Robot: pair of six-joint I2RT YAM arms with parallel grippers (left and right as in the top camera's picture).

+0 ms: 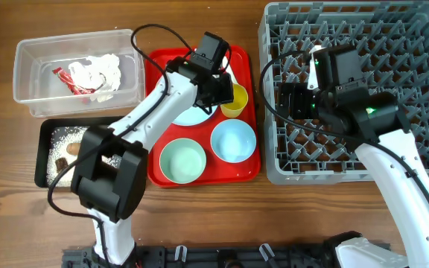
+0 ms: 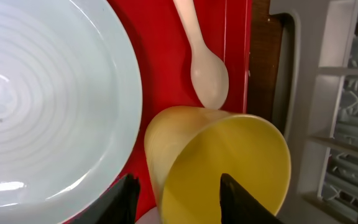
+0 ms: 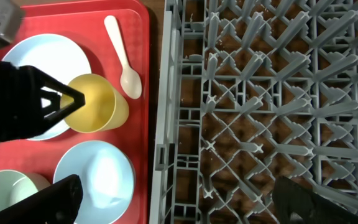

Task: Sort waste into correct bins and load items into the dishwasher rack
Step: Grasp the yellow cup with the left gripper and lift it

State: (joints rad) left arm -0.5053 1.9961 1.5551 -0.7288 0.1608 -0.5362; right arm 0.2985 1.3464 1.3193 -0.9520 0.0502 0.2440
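Note:
My left gripper [image 1: 226,95] [image 2: 179,196] is open, one finger inside and one outside the wall of the small yellow cup [image 1: 234,100] [image 2: 229,162] [image 3: 95,102] on the red serving tray. The pale blue plate [image 1: 191,114] [image 2: 42,93] lies to its left, the white spoon [image 2: 207,68] [image 3: 124,62] just beyond it. The blue bowl [image 1: 233,140] [image 3: 95,174] and mint bowl [image 1: 182,160] sit at the tray's front. My right gripper [image 1: 285,100] [image 3: 179,199] is wide open and empty above the left edge of the grey dishwasher rack [image 1: 423,15] [image 3: 260,93].
The clear tub [image 1: 28,82] at the far left holds the red wrapper [image 1: 71,80] and white tissue [image 1: 99,71]. The black tray [image 1: 45,134] in front of it holds rice and brown pieces [image 1: 60,161]. The red serving tray [image 1: 248,173] lies between the bins and the rack.

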